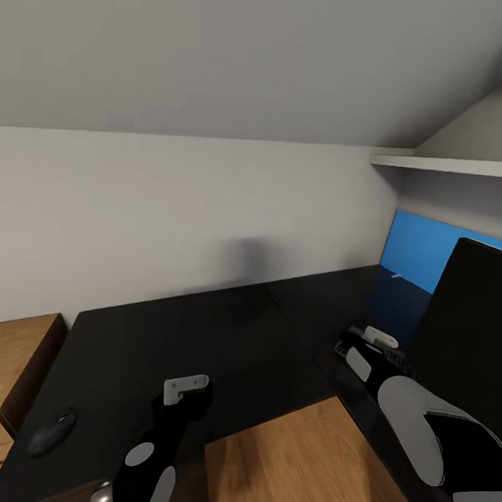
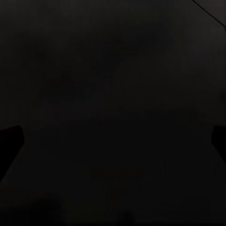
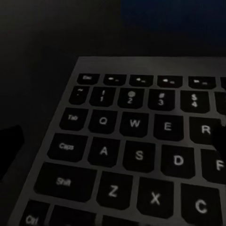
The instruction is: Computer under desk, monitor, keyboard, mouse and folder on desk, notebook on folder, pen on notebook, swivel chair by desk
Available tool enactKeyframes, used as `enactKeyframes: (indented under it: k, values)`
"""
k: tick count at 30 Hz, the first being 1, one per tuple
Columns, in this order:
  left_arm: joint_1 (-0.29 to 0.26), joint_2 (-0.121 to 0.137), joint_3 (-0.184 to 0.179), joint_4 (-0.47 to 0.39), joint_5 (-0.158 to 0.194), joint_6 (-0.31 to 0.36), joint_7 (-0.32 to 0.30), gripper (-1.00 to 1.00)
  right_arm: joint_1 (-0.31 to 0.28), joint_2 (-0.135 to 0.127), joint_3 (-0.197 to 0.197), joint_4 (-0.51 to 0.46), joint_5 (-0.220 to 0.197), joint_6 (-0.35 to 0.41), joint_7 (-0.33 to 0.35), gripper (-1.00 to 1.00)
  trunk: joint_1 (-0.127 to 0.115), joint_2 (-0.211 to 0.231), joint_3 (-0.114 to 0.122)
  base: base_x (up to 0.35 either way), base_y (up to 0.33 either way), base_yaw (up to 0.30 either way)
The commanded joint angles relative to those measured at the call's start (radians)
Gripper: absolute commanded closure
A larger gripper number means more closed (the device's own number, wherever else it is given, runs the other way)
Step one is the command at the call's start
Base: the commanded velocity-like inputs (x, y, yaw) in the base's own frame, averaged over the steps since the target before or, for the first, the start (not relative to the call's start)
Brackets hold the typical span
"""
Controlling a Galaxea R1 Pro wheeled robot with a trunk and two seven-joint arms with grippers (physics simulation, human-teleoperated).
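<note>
Right end effector (image 3: 115,141) spread over keyboard (image 3: 141,155); left end effector (image 2: 115,141) spread above black desk (image 1: 203,336); mouse (image 1: 52,431) nearby.

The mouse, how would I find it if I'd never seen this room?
Look at the big black desk. Go to its left end, beside the wooden cabinet. The mouse is the small rounded dark grey lump near the front edge, alone, far from the keyboard.

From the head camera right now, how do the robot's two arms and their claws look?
Both arms are glossy black with rounded light grey panels. The left arm ends in a pale grey bracket at its claw. The right arm is bulkier near the camera, with a large grey oval cover, and has a white piece at its claw. No cables or markings show.
</note>
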Motion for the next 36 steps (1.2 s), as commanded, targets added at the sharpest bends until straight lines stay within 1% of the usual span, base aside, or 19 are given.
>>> enactKeyframes:
  k: [1, 20, 36]
  values:
    - [-0.001, 0.000, -0.001, -0.001, 0.010, 0.003, 0.009, -1.00, -0.001, 0.000, -0.008, 0.000, 0.000, -0.004, 0.000, -1.00, 0.004, -0.008, -0.004, 0.000, 0.000, 0.000]
    - [-0.001, 0.002, 0.004, -0.001, 0.010, 0.003, 0.009, -1.00, -0.001, 0.000, -0.008, 0.000, 0.000, -0.002, 0.000, -1.00, 0.077, -0.141, -0.064, 0.000, 0.000, 0.000]
    - [-0.001, 0.003, 0.005, -0.001, 0.010, 0.002, 0.009, -1.00, -0.001, 0.004, -0.007, 0.000, 0.000, -0.003, -0.001, -1.00, 0.077, -0.141, -0.064, 0.000, 0.000, 0.000]
